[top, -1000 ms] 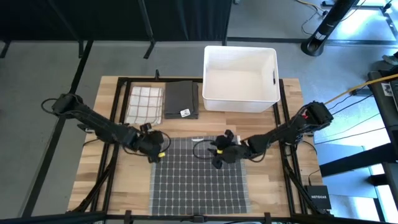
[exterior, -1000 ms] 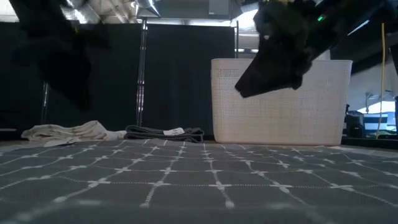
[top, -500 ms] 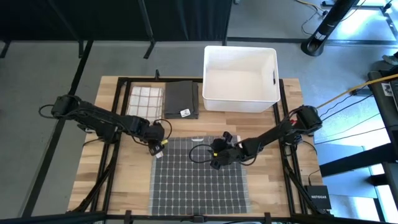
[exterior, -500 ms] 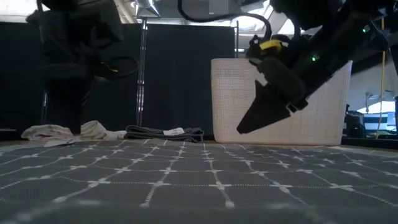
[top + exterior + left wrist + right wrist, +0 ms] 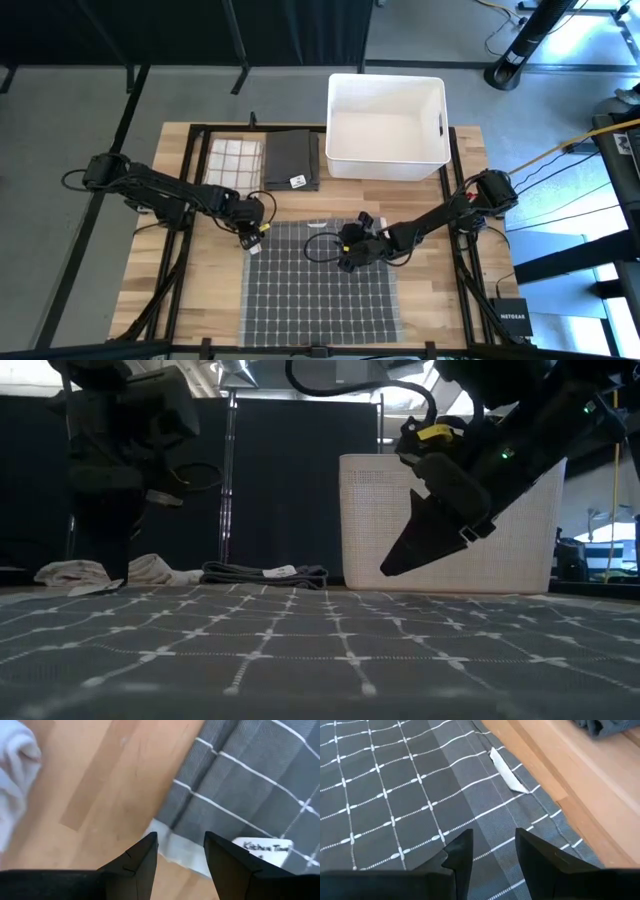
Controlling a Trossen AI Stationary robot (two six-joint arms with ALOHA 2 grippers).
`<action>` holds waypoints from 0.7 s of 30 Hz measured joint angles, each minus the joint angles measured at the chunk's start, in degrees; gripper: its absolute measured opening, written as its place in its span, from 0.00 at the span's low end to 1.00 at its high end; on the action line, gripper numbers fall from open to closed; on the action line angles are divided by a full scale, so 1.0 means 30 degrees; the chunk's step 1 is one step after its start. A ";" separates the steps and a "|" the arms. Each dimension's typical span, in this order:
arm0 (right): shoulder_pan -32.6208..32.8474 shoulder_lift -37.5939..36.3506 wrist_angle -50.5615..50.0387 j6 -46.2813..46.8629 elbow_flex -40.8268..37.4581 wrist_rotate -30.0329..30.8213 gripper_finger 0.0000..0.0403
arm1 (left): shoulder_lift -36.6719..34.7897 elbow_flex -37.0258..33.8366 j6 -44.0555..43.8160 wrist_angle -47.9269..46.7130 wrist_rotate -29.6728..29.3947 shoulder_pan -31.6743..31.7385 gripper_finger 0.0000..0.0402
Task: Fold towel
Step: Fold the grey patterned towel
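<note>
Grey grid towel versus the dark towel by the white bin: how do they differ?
The grey grid towel lies spread flat at the table's front, crossed by white lines; the dark towel is folded small at the back, plain, with a white tag. The grid towel covers far more table. Both lie flat on the wooden table.

In the low view the grey checked towel (image 5: 330, 660) blurs toward the near edge of the tabletop, its label (image 5: 262, 845) is partly readable in the left wrist view, and the white bin (image 5: 450, 525) stands partly hidden behind the right arm.
</note>
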 joint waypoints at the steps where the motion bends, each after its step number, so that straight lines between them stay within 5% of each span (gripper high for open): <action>1: 0.0000 0.0000 0.0000 0.0000 0.0000 0.0000 0.37 | 0.0000 0.0000 0.0168 0.0016 -0.0260 0.0000 0.39; 5: 0.0000 0.0000 0.0007 -0.0161 0.0000 0.0001 0.37 | 0.0000 0.0000 0.0484 0.0029 -0.0957 -0.0007 0.39; 10: 0.0000 -0.0004 0.0402 -0.0459 0.0000 0.0007 0.37 | 0.0000 0.0000 0.0492 0.0058 0.0966 -0.0029 0.39; 17: 0.0000 -0.0007 0.0423 -0.0459 0.0000 0.0007 0.37 | 0.0000 0.0000 0.0922 0.0072 0.0517 -0.0015 0.39; 21: 0.0000 -0.0007 0.0423 -0.0452 0.0000 0.0007 0.37 | 0.0000 0.0000 0.1293 0.0402 0.1916 -0.0015 0.39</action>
